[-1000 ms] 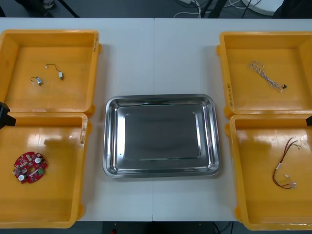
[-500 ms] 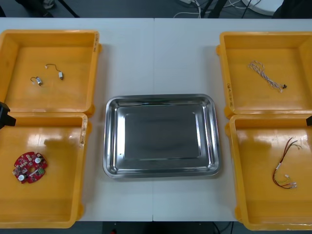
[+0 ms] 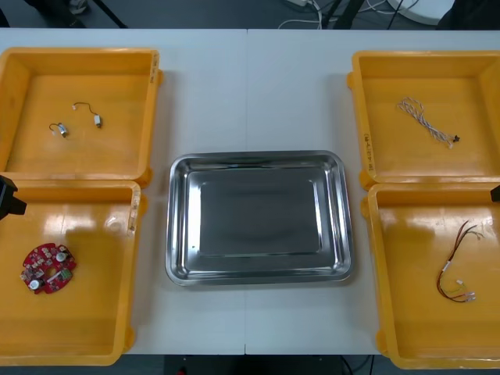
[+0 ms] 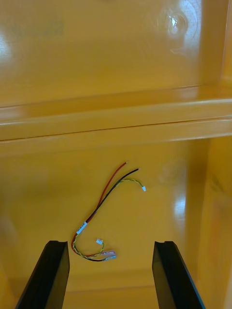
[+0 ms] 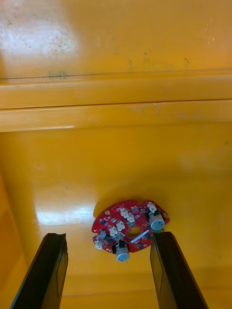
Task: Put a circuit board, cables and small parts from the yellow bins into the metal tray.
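Note:
A round red circuit board (image 3: 48, 268) lies in the near left yellow bin (image 3: 86, 344). In the left wrist view the board (image 5: 130, 231) sits just beyond my open left gripper (image 5: 108, 275), nearer one finger than the other. A red and yellow cable (image 3: 457, 273) lies in the near right bin (image 3: 391, 312). My right gripper (image 4: 111, 275) hangs open above it, with the cable (image 4: 104, 212) between and beyond the fingers. A twisted cable (image 3: 426, 121) rests in the far right bin (image 3: 375, 70). Small metal parts (image 3: 76, 119) lie in the far left bin (image 3: 117, 62). The metal tray (image 3: 258, 160) is bare.
The left arm's tip (image 3: 8, 195) shows at the left edge and the right arm's tip (image 3: 495, 192) at the right edge. Bin walls stand between each near and far bin. White table (image 3: 250, 94) lies around the tray.
The left arm's tip has moved slightly nearer over the near left bin. Everything else stays as it was.

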Controlling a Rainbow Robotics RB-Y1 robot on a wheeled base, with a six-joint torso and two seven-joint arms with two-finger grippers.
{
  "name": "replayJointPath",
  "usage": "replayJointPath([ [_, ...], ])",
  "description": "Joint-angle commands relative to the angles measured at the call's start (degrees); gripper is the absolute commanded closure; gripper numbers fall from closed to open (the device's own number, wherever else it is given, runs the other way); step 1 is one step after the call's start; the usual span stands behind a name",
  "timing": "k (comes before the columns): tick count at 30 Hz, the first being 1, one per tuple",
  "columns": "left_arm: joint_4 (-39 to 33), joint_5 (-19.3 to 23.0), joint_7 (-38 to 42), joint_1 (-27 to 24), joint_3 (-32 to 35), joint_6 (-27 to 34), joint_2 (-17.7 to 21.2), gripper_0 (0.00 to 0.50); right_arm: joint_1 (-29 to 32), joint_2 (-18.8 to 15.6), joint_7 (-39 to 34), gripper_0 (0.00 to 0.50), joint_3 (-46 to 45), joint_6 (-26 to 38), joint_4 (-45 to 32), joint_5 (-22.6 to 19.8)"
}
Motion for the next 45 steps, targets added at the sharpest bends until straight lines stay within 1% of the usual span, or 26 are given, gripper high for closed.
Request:
replayJointPath([
  [1,-0.38,0.66,6.71,-0.46,0.43,0.33,0.42,0.0,-2.05,-0.59,2.64,0.0,-0.95,-0.01,-1.68,0.27],
  [4,-0.56,0.66,9.09,-0.98,0.43,0.33,0.51,0.0,-1.87,-0.59,2.46,0.0,-0.95,0.52,-3.97,1.67],
  [6,-1.0,0.66,10.67,-0.98,0.43,0.33,0.51,0.0,-1.7,-0.42,2.38,0.0,-0.95,0.61,-4.23,1.76],
  [8,-2.49,0.66,13.92,-0.98,0.43,1.03,0.51,0.0,-0.91,0.46,2.02,0.0,-0.95,0.52,-4.23,2.29],
  [14,-6.09,0.49,19.28,-0.19,0.6,3.14,0.51,0.0,0.5,2.75,1.15,0.0,-0.95,0.34,-4.23,3.87],
  [21,-10.23,-0.04,26.75,3.06,0.6,3.14,0.51,0.0,1.91,5.38,-0.44,0.0,-0.95,0.34,-4.67,6.59],
  [26,-12.07,0.05,32.2,5.7,0.51,2.26,-0.1,0.0,3.14,8.72,-1.93,0.0,-0.95,0.34,-5.81,9.93],
  [31,-12.69,-0.21,36.86,7.89,0.51,0.42,-1.16,0.0,6.39,10.74,-3.42,0.0,-0.95,-1.5,-7.13,12.39],
  [33,-12.77,-0.39,38.18,8.86,0.51,-0.64,-1.69,0.0,7.62,11.45,-4.04,0.0,-0.95,-2.65,-7.22,12.66],
  [37,-12.86,-1.36,38.62,10.71,0.51,-2.84,-2.83,0.0,9.38,12.94,-9.05,0.0,-0.95,-3.35,-7.13,13.27],
  [41,-12.77,-2.68,39.32,12.11,-0.1,-4.42,-4.06,0.0,10.52,15.14,-14.32,0.0,-0.95,-3.44,-7.74,13.54],
  [45,-12.69,-3.73,40.55,13.08,-1.51,-6.09,-4.32,0.0,11.31,16.72,-16.96,0.0,-0.95,-3.61,-8.18,14.59],
])
